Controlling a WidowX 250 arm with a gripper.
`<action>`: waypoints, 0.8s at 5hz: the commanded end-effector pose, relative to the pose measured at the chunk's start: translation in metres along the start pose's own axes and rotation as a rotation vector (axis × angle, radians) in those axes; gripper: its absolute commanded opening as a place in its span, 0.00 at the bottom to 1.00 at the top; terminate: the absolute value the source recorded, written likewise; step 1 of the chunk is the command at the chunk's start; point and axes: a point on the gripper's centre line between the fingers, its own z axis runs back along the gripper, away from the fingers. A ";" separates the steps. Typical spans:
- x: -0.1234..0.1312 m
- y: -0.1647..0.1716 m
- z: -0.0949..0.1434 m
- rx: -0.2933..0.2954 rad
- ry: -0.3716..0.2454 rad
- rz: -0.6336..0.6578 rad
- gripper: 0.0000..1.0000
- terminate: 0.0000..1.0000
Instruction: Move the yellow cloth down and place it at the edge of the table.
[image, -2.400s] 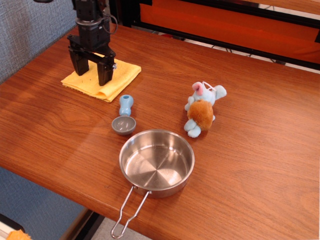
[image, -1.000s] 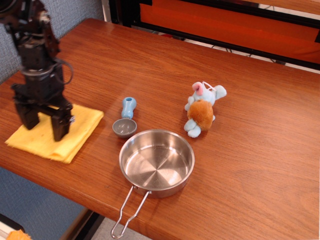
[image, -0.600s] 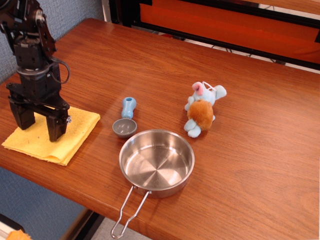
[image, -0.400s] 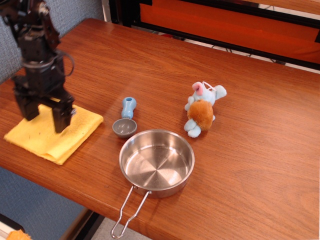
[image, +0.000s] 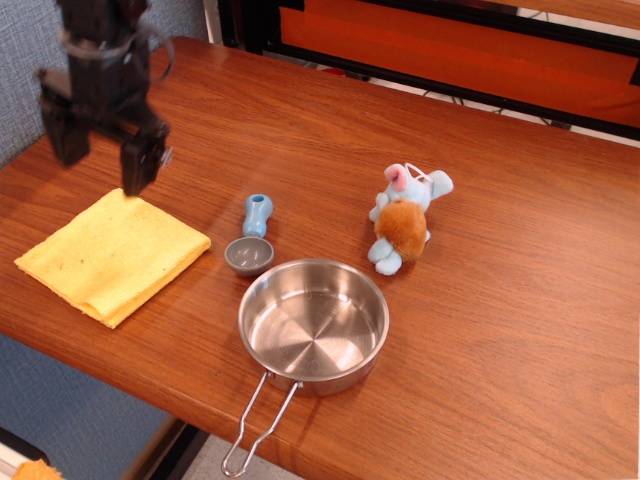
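Note:
The yellow cloth (image: 112, 255) lies flat and folded on the reddish-brown table (image: 500, 290), at its front left edge. My gripper (image: 97, 155) is black, open and empty. It hangs in the air above the cloth's far corner, clear of the fabric, with its two fingers pointing down.
A small blue-handled grey scoop (image: 250, 240) lies just right of the cloth. A steel pan (image: 313, 325) with a wire handle sits at the front edge. A blue and orange plush toy (image: 403, 220) lies mid-table. A grey wall panel stands at the left.
The cloth was dragged from the back left to the front left edge. My gripper then let go of it and rose up and away from it.

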 end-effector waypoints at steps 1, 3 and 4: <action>0.013 -0.036 0.052 -0.033 -0.064 -0.075 1.00 0.00; 0.056 -0.130 0.092 -0.081 -0.197 -0.142 1.00 0.00; 0.075 -0.175 0.106 -0.161 -0.262 -0.092 1.00 0.00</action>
